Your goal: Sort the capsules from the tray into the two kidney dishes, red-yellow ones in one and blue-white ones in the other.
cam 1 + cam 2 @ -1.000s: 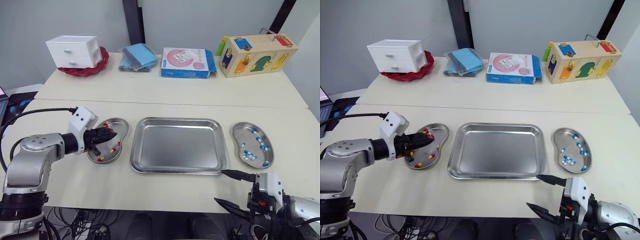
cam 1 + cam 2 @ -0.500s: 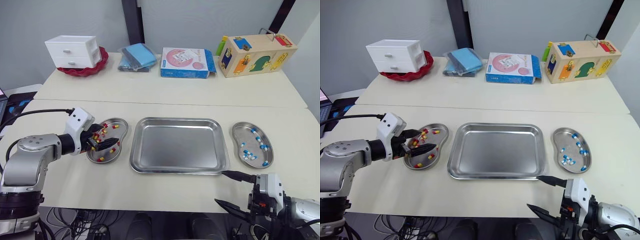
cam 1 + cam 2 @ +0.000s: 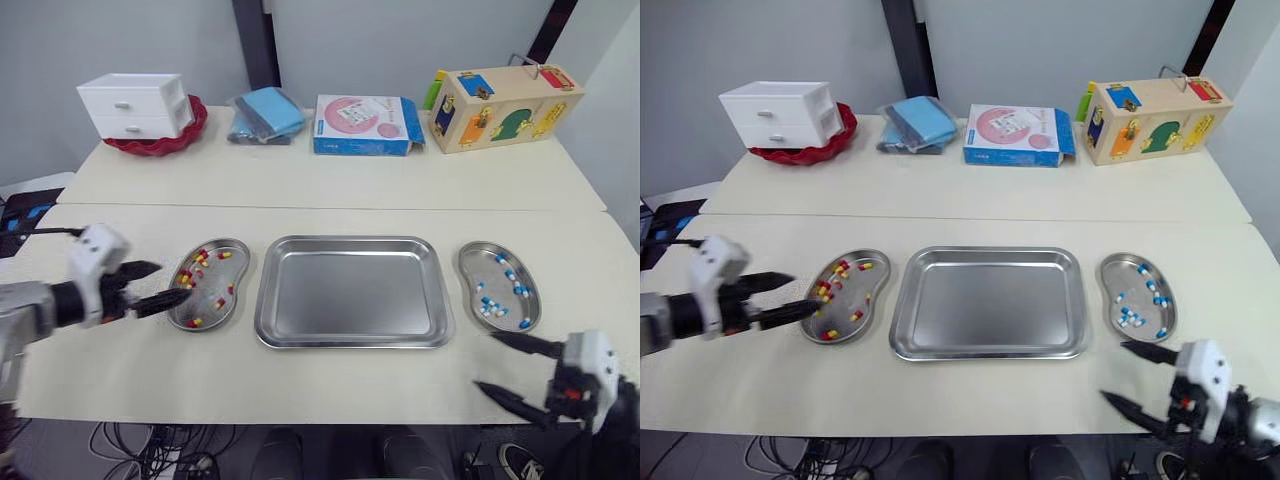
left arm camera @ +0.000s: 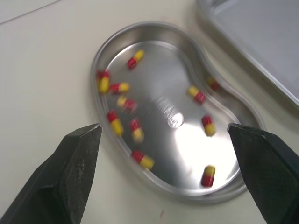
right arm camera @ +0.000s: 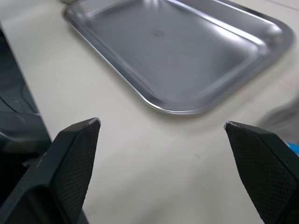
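Table (image 3: 330, 190): bears all items. Tray (image 3: 350, 292): centre, bare steel. Left dish (image 3: 243, 262), just beside tray: red-yellow capsules (image 3: 200, 257). Right dish (image 3: 480, 270): blue-white capsules (image 3: 487, 306). Left gripper (image 3: 165, 283): jaws spread, empty, at left dish's outer rim. Right gripper (image 3: 487, 362): jaws spread, empty, near right dish.

Bare surface (image 3: 330, 385) lies round my left pincer (image 3: 172, 282), which is spread wide. The left kidney dish (image 3: 240, 262) sits just at its 3 o'clock, low-rimmed. The flat tray (image 3: 350, 295) lies between the dishes. My right pincer (image 3: 485, 361), also spread, has the right kidney dish (image 3: 470, 262) near its 12 o'clock. The white drawers (image 3: 135, 105) and wooden box (image 3: 505, 105) stand well apart, far back.
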Controlling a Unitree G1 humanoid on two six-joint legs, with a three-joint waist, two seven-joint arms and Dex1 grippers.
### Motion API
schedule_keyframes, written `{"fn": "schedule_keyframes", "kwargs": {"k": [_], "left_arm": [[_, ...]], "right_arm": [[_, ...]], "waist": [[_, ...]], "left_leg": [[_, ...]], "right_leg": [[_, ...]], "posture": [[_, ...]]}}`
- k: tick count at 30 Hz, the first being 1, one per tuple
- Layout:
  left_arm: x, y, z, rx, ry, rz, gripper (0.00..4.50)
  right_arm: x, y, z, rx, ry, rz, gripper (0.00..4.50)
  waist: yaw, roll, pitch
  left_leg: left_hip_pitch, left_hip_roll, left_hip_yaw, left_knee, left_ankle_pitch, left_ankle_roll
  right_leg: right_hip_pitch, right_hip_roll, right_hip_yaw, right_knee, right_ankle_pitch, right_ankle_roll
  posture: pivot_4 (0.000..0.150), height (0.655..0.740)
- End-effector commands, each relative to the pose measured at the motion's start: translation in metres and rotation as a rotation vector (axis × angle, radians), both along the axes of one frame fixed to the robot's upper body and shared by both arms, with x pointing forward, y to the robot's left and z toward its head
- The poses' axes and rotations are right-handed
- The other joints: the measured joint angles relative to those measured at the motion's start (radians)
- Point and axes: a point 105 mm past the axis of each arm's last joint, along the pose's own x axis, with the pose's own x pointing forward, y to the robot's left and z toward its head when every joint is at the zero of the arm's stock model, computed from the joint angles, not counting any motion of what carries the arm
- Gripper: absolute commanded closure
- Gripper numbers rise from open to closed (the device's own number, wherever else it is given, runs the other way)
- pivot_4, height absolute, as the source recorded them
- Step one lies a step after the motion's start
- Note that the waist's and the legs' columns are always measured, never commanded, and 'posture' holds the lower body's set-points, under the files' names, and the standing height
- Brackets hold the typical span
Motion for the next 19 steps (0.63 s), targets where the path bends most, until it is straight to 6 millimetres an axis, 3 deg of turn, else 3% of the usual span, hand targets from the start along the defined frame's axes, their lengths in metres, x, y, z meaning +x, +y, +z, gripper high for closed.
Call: {"fn": "schedule_keyframes", "kwargs": {"k": [1, 8, 10, 19], "left_arm": [[-0.015, 0.027, 0.011, 0.055, -0.013, 0.043, 0.02], [-0.046, 0.070, -0.002, 0.121, 0.038, 0.175, 0.02], [-0.047, 0.073, -0.003, 0.124, 0.033, 0.191, 0.02], [-0.044, 0.069, -0.007, 0.108, 0.014, 0.189, 0.02]], "right_arm": [[0.003, -0.027, 0.013, -0.059, 0.027, -0.052, 0.00], [0.022, -0.090, 0.029, -0.212, 0.102, -0.168, 0.00], [0.029, -0.101, 0.031, -0.249, 0.104, -0.182, 0.00], [0.042, -0.108, 0.035, -0.263, 0.082, -0.171, 0.00]], "waist": [[0.000, 0.000, 0.000], [0.000, -0.003, 0.002], [-0.002, -0.003, 0.002], [-0.006, -0.002, 0.003]], "left_leg": [[0.000, 0.000, 0.000, 0.000, 0.000, 0.000], [0.000, 0.000, 0.002, 0.000, 0.000, 0.000], [0.000, 0.000, 0.003, 0.000, 0.000, 0.000], [-0.001, 0.000, 0.003, -0.001, 0.000, 0.000]], "right_leg": [[0.000, 0.000, 0.000, 0.000, 0.000, 0.000], [-0.001, 0.000, 0.002, -0.001, 0.000, 0.000], [-0.001, 0.000, 0.003, -0.001, 0.000, 0.000], [-0.003, 0.000, 0.003, -0.001, 0.000, 0.000]], "posture": [[0.150, 0.7400], [0.150, 0.7400], [0.150, 0.7400], [0.150, 0.7400]]}}
